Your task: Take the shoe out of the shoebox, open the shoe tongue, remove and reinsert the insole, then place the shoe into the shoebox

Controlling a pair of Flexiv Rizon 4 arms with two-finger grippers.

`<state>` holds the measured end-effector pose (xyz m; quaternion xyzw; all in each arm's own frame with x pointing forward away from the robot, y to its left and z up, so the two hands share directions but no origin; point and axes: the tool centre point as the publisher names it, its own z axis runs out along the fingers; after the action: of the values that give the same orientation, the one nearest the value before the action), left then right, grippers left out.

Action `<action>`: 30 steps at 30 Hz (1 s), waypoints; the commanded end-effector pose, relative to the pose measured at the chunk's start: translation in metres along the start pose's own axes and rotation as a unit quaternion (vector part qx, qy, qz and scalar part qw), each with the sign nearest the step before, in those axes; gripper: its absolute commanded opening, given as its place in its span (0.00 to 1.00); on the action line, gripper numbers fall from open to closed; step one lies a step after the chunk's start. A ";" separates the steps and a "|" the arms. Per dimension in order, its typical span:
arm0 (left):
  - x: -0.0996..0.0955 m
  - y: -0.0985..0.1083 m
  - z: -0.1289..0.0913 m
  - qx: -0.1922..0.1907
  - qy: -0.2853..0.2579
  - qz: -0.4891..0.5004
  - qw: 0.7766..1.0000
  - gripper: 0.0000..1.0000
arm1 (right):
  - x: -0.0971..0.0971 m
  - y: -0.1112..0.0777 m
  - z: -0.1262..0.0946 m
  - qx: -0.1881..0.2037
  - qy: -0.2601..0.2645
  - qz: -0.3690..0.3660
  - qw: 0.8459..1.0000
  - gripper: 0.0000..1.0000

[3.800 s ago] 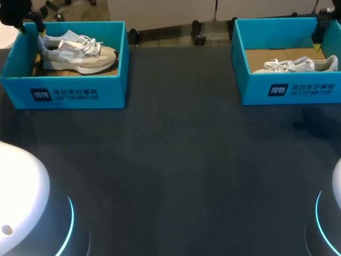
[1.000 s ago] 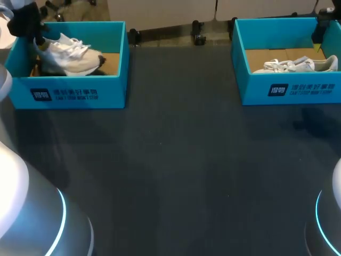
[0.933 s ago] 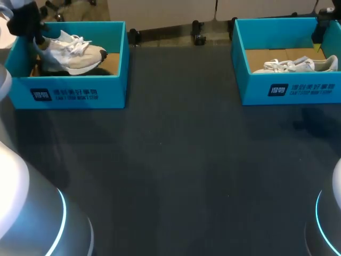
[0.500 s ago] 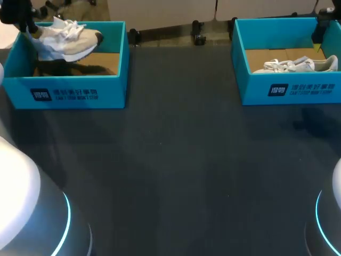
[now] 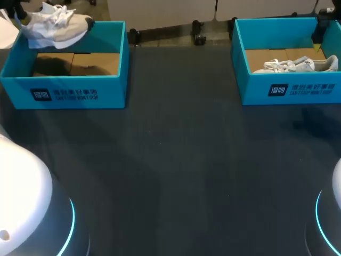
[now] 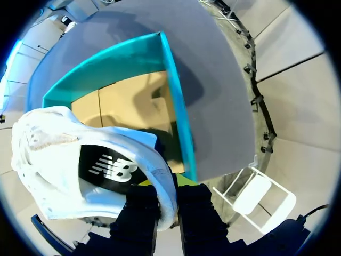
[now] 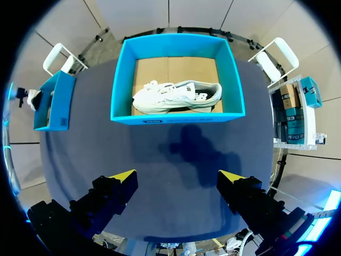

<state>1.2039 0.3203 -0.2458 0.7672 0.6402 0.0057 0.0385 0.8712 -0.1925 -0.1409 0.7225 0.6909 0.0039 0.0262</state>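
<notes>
A white and beige sneaker [image 5: 56,24] hangs in the air above the back left corner of the left teal shoebox [image 5: 64,88]. My left gripper [image 5: 22,12] holds it at the heel. In the left wrist view the gripper [image 6: 168,197] is shut on the heel collar of the sneaker [image 6: 64,154], and the box's wall [image 6: 178,117] and bare cardboard floor lie below. My right gripper [image 7: 178,177] is open, high above the table, with nothing between its fingers. One of its fingers [image 5: 318,37] shows over the right box.
A second teal shoebox [image 5: 290,88] at the back right holds a white sneaker [image 5: 295,65] lying on its side; this sneaker [image 7: 176,96] also shows in the right wrist view. Dark table surface [image 5: 176,160] stretches between and in front of the boxes.
The left gripper has lifted the sneaker up out of the left box, toward its back left corner. The box floor now shows bare. The right arm has stayed still.
</notes>
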 end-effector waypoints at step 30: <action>-0.019 -0.032 -0.053 -0.008 0.058 -0.056 0.997 0.00 | 0.000 0.000 0.000 0.001 0.000 0.000 1.000 1.00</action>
<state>1.1864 0.3226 -0.2030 0.7330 0.6796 0.0264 0.0154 0.8713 -0.1925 -0.1409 0.7226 0.6908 0.0038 0.0262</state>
